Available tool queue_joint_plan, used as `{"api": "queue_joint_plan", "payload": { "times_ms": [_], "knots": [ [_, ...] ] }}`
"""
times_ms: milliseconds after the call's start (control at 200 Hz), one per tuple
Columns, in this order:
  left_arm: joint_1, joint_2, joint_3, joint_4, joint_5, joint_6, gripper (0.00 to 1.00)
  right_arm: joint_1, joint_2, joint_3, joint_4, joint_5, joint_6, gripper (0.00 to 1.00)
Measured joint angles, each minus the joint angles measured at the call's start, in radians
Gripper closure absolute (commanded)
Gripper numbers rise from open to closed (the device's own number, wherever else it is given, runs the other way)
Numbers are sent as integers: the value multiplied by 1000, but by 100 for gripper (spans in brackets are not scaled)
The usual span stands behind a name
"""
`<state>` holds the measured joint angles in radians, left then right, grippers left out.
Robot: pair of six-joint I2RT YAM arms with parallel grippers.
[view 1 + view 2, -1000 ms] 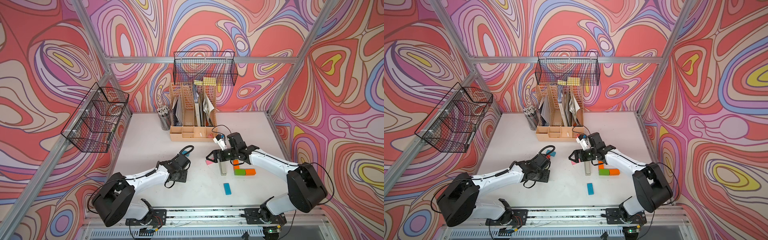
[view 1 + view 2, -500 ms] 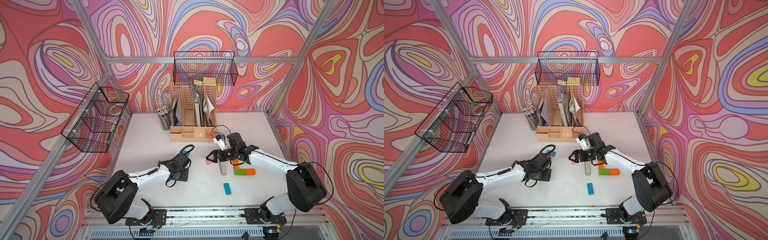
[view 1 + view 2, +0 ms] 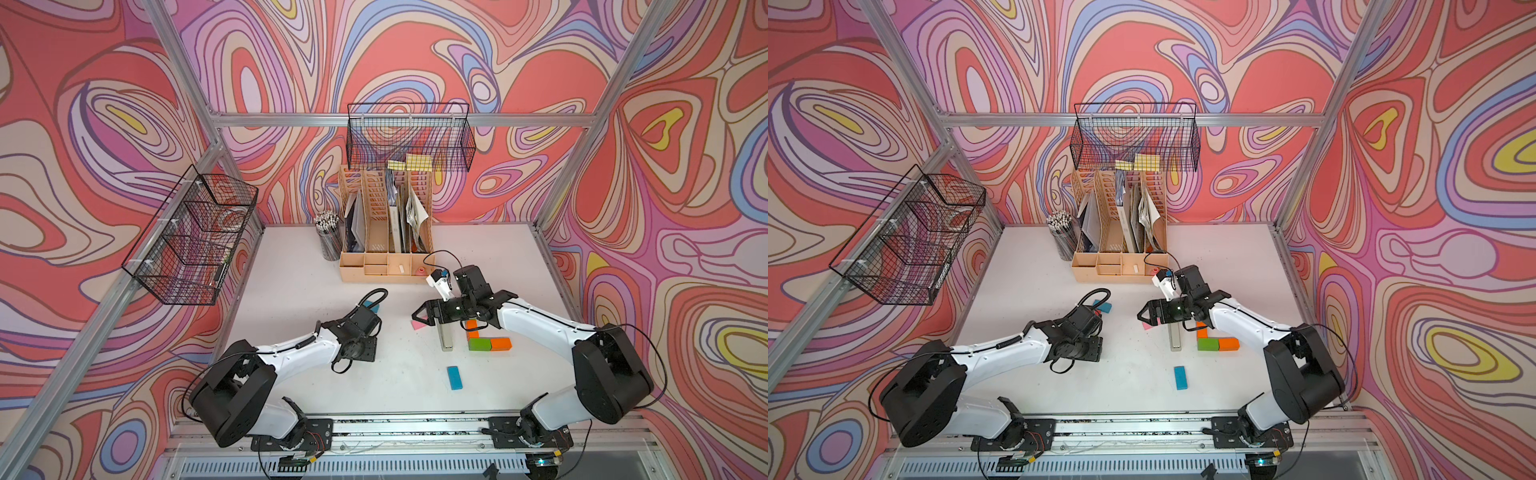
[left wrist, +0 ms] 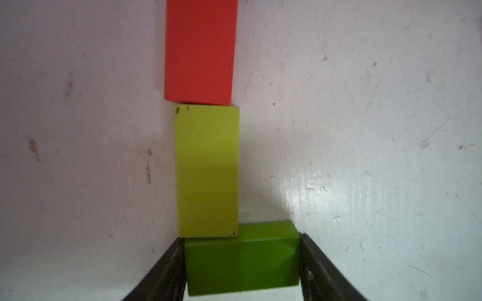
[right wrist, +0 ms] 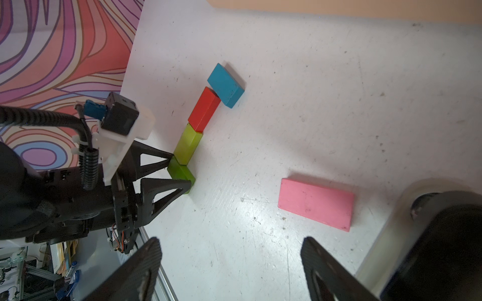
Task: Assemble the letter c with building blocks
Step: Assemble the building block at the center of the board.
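In the left wrist view my left gripper [image 4: 242,237] is shut on a dark green block [image 4: 242,263], with a jaw against each short end. The green block lies crosswise at the end of a lime block [image 4: 207,172], and a red block [image 4: 199,52] continues the line. The right wrist view shows the same row: green block [image 5: 182,174], lime block [image 5: 188,146], red block [image 5: 204,109] and a slanted blue block [image 5: 225,84]. My right gripper [image 5: 230,241] hangs open and empty beside a flat pink block [image 5: 315,206]. In both top views my left wrist [image 3: 357,332] covers most of the row.
A second group, an orange block [image 3: 471,328], a green one [image 3: 478,344] and another orange one [image 3: 500,343], lies under my right arm. The silver stapler [image 3: 445,336] lies beside it, and a loose blue block [image 3: 455,377] nearer the front. A wooden file organiser [image 3: 386,266] stands at the back.
The left arm's shoulder has shifted slightly. Both grippers and all the blocks stand where they were.
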<state>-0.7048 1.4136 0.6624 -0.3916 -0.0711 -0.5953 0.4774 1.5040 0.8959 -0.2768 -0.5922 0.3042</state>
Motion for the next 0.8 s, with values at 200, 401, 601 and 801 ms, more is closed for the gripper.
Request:
{"api": "queue_joint_plan", "payload": {
  "times_ms": [200,401,601,801],
  "knots": [
    [1,0,0,-2,0,0,29,0,0,0,0,0,0,10],
    [5,0,0,-8,-3,0,22,0,0,0,0,0,0,9],
    [5,0,0,-8,-4,0,22,0,0,0,0,0,0,9],
    [5,0,0,-8,-4,-1,25,0,0,0,0,0,0,9]
  ]
}}
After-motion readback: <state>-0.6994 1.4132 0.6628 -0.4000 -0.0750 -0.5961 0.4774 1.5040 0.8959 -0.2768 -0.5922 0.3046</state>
